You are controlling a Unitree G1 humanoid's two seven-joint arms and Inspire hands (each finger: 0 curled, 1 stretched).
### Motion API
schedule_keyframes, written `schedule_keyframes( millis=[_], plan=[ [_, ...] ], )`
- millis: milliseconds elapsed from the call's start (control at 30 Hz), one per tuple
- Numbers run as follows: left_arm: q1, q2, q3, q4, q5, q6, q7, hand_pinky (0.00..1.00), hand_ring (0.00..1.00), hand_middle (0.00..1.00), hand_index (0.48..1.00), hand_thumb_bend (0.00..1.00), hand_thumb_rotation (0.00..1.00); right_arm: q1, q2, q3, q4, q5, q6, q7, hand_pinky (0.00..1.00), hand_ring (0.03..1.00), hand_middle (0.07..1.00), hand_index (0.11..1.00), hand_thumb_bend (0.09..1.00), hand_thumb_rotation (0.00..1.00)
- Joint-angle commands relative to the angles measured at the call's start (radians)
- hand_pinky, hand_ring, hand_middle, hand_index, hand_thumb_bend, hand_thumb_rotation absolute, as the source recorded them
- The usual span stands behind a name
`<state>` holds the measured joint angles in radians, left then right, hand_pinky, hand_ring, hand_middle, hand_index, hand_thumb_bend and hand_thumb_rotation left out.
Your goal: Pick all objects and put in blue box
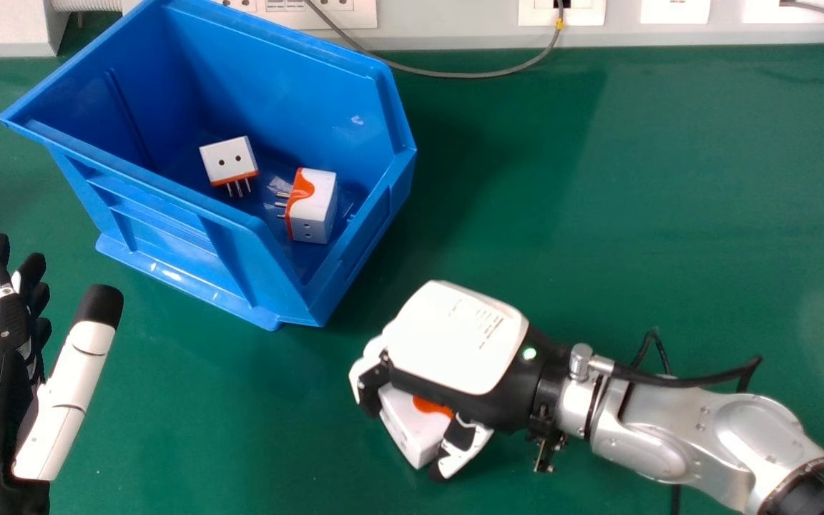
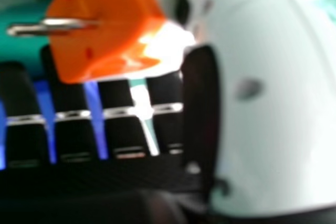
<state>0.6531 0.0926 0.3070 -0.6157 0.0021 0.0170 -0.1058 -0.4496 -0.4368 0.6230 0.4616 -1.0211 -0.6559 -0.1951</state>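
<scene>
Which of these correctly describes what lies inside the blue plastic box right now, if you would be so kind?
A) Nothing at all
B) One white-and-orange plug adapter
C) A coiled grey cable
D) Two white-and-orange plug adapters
D: in the blue plastic box, one white-and-orange adapter lies with its pins downward, and a second white-and-orange adapter lies with its pins toward the view's left.

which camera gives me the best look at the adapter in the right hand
The right hand view: up close, it shows the orange face of the adapter and its metal prongs. The head view shows its white body and some orange, partly hidden by the right hand.
</scene>
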Motion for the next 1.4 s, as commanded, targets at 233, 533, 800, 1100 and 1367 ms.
schedule_keyframes(
  millis=[233, 533, 800, 1100, 1367],
  plan=[
    [-0.002, -0.001, -0.005, -0.021, 0.011, -0.002, 0.010, 1.00, 1.00, 1.00, 1.000, 0.78, 0.85, 0.059, -0.062, -0.107, -0.248, 0.183, 0.013, 0.149, 0.38, 0.425, 0.487, 0.478, 0.501, 0.00],
    [-0.015, -0.002, -0.004, -0.001, 0.012, -0.008, 0.014, 1.00, 1.00, 1.00, 1.000, 0.77, 0.85, 0.107, -0.105, -0.231, -0.399, 0.301, 0.059, 0.262, 0.37, 0.437, 0.482, 0.456, 0.500, 0.00],
    [-0.014, -0.004, -0.008, 0.006, 0.016, -0.020, 0.013, 1.00, 1.00, 1.00, 1.000, 0.77, 0.85, 0.101, -0.098, -0.303, -0.461, 0.255, 0.116, 0.234, 0.37, 0.430, 0.493, 0.465, 0.500, 0.00],
    [-0.016, -0.006, -0.009, 0.022, 0.013, -0.034, 0.013, 1.00, 1.00, 1.00, 1.000, 0.79, 0.85, -0.009, -0.038, -0.319, -0.438, 0.281, 0.147, 0.240, 0.36, 0.424, 0.493, 0.466, 0.500, 0.00],
    [-0.016, -0.005, -0.009, 0.027, 0.015, -0.037, 0.013, 1.00, 1.00, 1.00, 1.000, 0.80, 0.85, -0.144, 0.040, -0.277, -0.277, 0.274, 0.092, 0.196, 0.35, 0.424, 0.498, 0.468, 0.500, 0.00]
  ],
)
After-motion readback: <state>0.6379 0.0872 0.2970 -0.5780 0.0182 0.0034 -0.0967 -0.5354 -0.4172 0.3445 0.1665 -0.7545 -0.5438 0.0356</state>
